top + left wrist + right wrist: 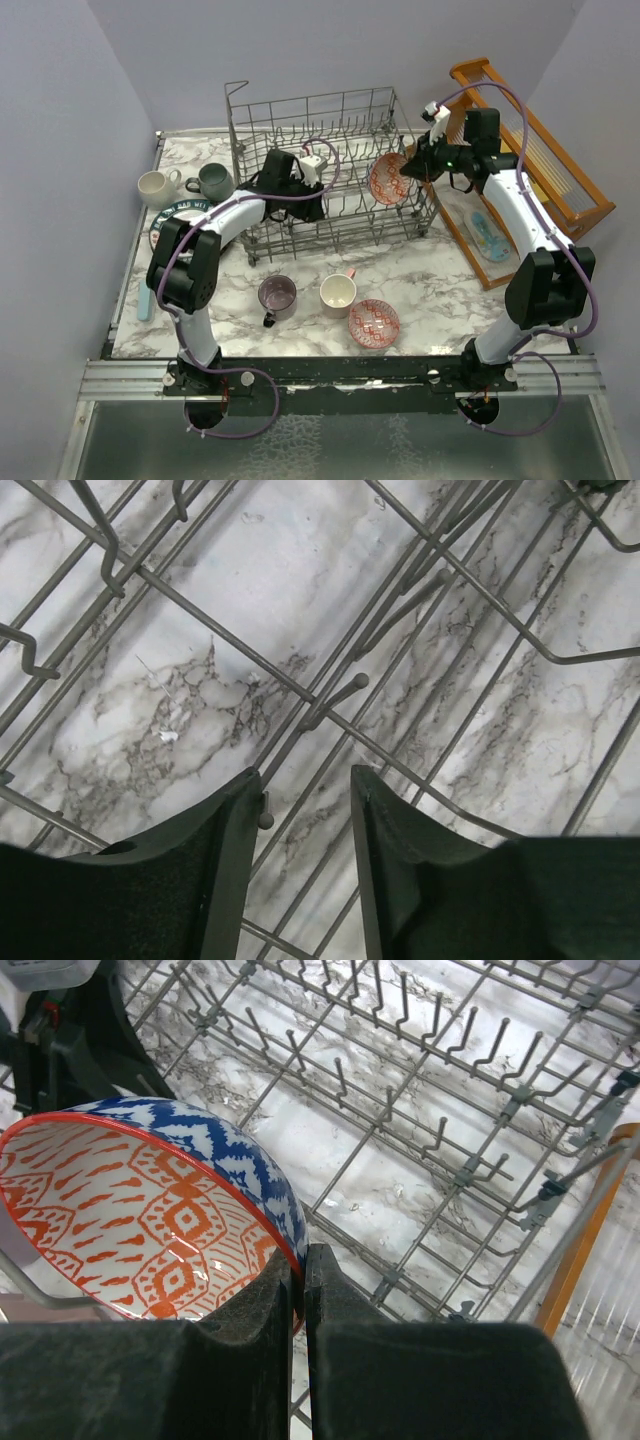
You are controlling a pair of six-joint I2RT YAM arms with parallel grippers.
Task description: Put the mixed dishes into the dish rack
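The grey wire dish rack (330, 130) stands at the table's far middle. My right gripper (413, 170) is shut on the rim of a red-and-white patterned bowl (388, 179), held on edge above the rack's right end; the right wrist view shows the bowl (150, 1220) with a blue outside, pinched at its rim by my gripper (303, 1260). My left gripper (300, 195) is open and empty inside the rack's left part, over wires (330, 705). A second patterned bowl (374, 322), a cream mug (338, 293) and a purple mug (277, 294) sit at the front.
A white mug (156, 187), a grey-green mug (213, 181) and a dark-rimmed plate (168, 217) sit at the far left. An orange-brown wooden slatted rack (540, 140) stands at the right over a tray (487, 236).
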